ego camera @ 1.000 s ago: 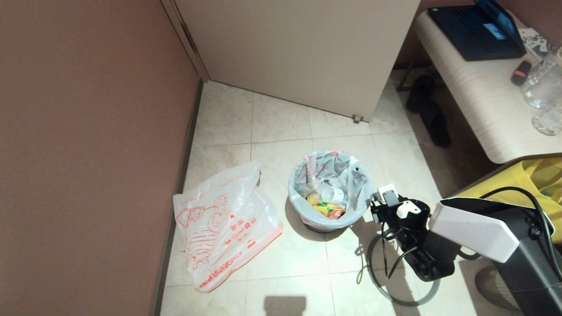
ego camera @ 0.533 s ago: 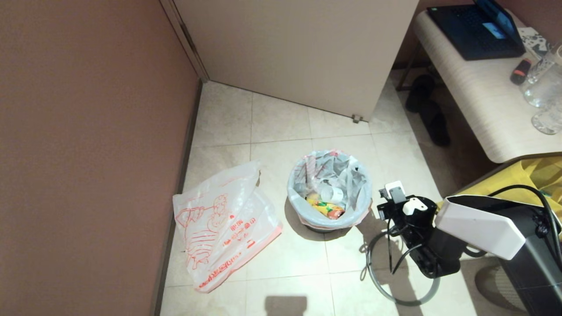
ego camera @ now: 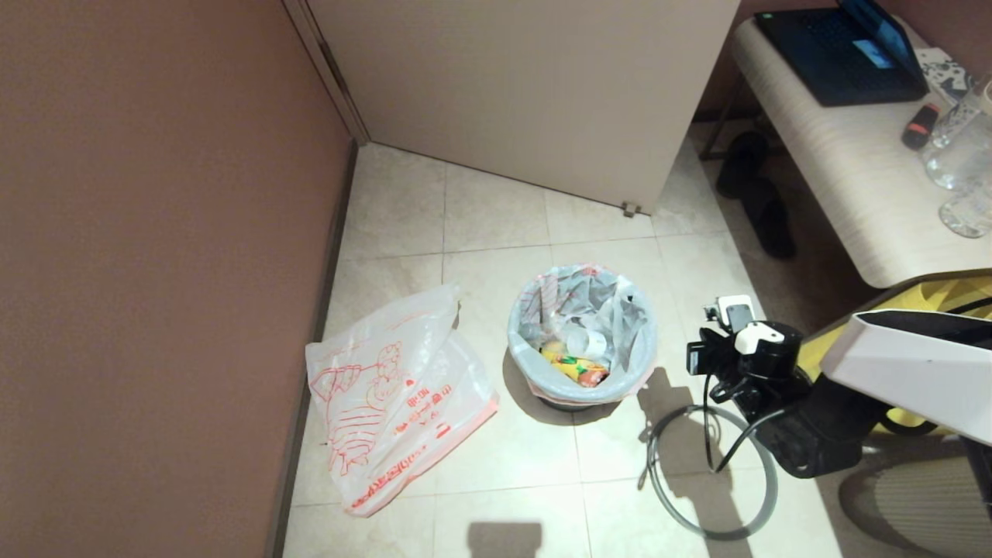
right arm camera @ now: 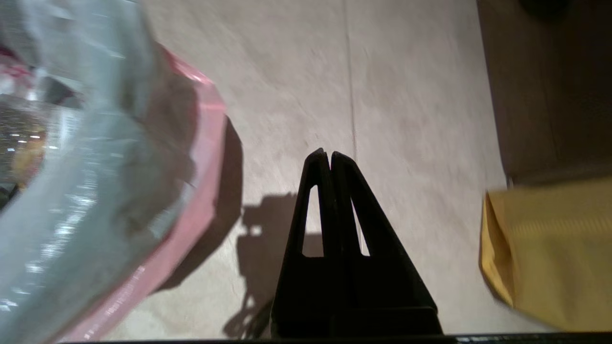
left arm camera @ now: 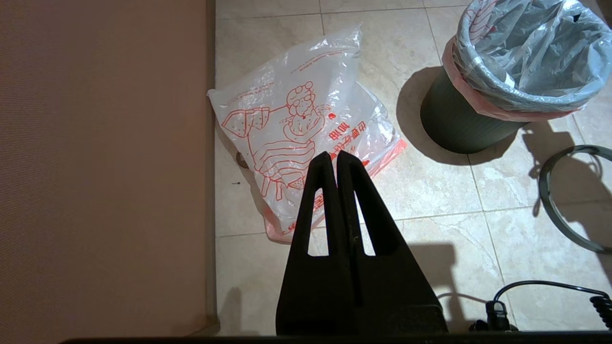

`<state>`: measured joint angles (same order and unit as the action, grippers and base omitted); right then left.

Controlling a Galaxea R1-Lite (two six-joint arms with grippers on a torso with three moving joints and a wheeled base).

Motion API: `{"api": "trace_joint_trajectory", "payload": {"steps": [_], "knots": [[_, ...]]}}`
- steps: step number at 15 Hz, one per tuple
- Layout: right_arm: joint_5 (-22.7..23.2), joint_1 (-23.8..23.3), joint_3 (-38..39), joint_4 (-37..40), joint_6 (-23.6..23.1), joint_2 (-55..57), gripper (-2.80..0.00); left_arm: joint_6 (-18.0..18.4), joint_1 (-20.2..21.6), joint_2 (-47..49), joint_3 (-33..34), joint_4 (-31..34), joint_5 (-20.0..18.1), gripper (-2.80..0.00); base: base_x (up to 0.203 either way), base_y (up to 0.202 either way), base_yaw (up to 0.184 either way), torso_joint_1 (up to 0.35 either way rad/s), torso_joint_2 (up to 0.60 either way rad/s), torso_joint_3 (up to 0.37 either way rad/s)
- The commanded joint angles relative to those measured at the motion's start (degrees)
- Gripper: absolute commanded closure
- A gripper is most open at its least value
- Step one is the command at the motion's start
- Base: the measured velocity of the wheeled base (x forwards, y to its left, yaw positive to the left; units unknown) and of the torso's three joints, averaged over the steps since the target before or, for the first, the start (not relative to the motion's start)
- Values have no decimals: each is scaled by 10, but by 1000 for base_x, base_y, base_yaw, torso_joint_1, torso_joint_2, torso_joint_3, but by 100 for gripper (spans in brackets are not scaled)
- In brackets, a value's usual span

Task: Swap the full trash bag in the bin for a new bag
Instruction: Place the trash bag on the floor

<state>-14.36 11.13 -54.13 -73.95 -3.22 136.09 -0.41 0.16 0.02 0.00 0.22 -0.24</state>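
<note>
Bin (ego camera: 559, 399) stands mid-floor on the beige tiles, open floor on all sides; brown wall to the left, pale door panel behind. Full trash bag (ego camera: 581, 329) still lines it, thin crinkly translucent plastic, pink band folded over the rim, yellow-orange packet and white cup visible inside. New bag (ego camera: 395, 399) lies flat and wrinkled on the floor left of the bin, close to the wall, red cartoon print up. Thin grey hoop (ego camera: 711, 471) lies on the floor right of the bin, partly hidden by the right arm. Right gripper (right arm camera: 330, 155) hangs just right of the bin, fingers closed on nothing, clear of the bag rim. Left gripper (left arm camera: 336, 157) is parked over the new bag (fingers closed, empty). Yellow tote (right arm camera: 550, 253) at right, cut off. Tabletop (ego camera: 845, 170) upper right.
</note>
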Motion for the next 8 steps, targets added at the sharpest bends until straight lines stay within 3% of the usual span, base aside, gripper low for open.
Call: {"api": "trace_joint_trajectory", "payload": {"steps": [1,3,4,8], "knots": [[16,6,5,202,150,-104,0,0,0,1,0,0,0,0,0,0,0,0,0,0],[73,8,-22,341,290,-138,0,0,0,1,0,0,1,0,0,0,0,0,0,0],[112,10,-33,364,333,-144,0,0,0,0,0,0,1,0,0,0,0,0,0,0],[200,-2,-96,384,415,-121,0,0,0,1,0,0,0,0,0,0,0,0,0,0]]}}
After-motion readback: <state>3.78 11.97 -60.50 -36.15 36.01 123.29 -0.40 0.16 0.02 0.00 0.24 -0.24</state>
